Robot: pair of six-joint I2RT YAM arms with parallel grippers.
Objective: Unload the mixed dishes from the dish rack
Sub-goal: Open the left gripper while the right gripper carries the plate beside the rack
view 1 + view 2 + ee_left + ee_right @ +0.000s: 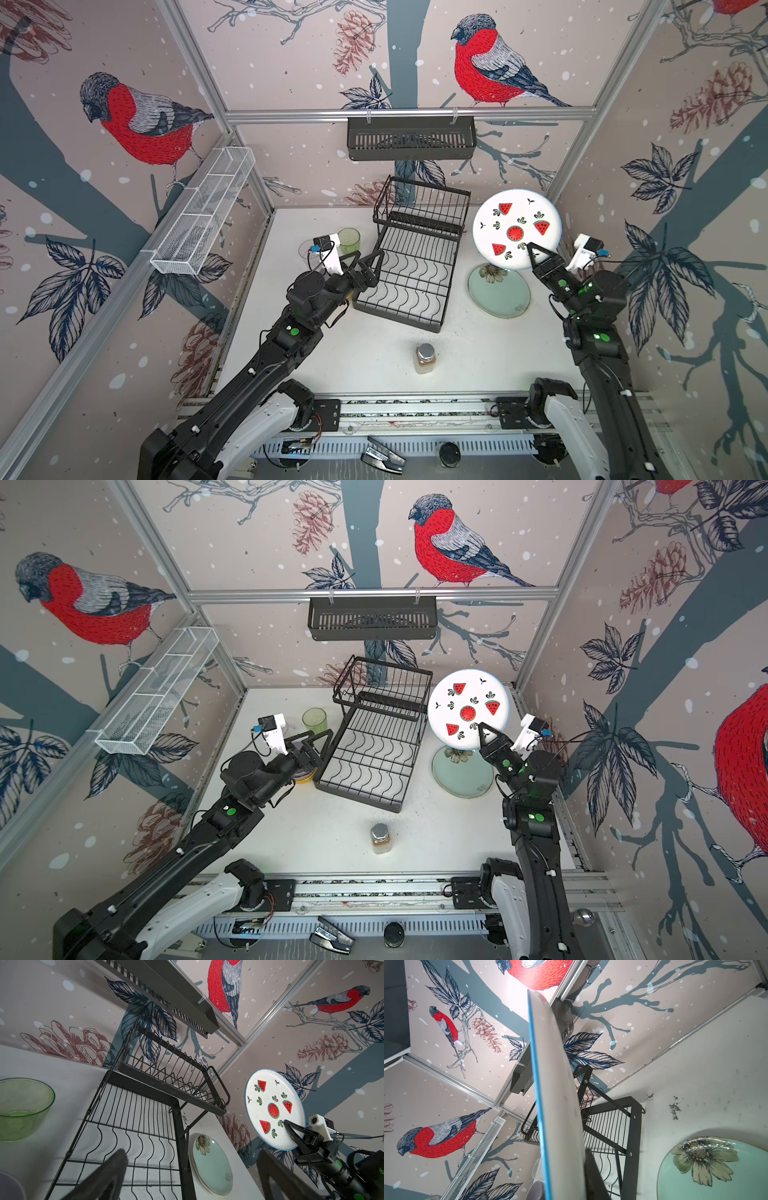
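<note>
The black wire dish rack (pixel 415 257) (pixel 374 737) stands mid-table with no dishes on its wires. My right gripper (pixel 534 253) (pixel 571 1184) is shut on the lower rim of the watermelon plate (pixel 515 228) (pixel 272 1107) (pixel 558 1095), held upright in the air right of the rack. Below it a pale green plate (pixel 498 297) (pixel 212 1165) (pixel 716 1169) lies on the table. My left gripper (pixel 372 266) (pixel 187 1178) hangs open at the rack's left edge. A green tumbler (pixel 349 240) (pixel 20 1109) and a lilac bowl (pixel 8 1186) sit left of the rack.
A silver-capped jar (pixel 424 357) of brown powder stands in front of the rack. A long black slotted basket (pixel 411 137) hangs on the back rail. A white mesh tray (pixel 203 212) hangs on the left rail. Walls close in on three sides.
</note>
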